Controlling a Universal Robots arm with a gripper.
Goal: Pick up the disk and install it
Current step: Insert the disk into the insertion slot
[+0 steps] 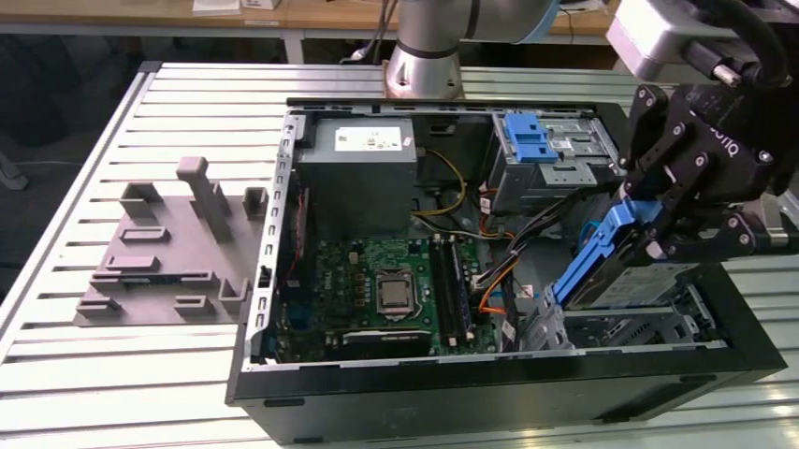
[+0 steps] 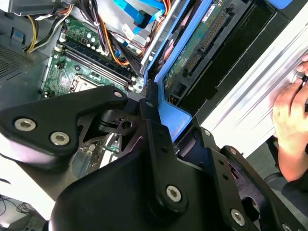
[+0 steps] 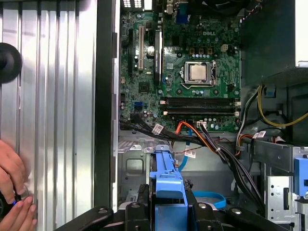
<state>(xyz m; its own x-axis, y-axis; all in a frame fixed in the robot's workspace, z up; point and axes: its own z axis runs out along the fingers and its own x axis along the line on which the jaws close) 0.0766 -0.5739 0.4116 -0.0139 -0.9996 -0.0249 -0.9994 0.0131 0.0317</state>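
The end effector [image 1: 652,236] is clamped on the disk [image 1: 593,267], held tilted above the drive bay [image 1: 631,329] at the exterior view's right of the open computer case [image 1: 500,393].

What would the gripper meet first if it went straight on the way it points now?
Probably the metal drive bay: the gripper, shut on the tilted disk, points down into it. Depth is unclear, so the disk's lower edge could touch the bay's rim first.
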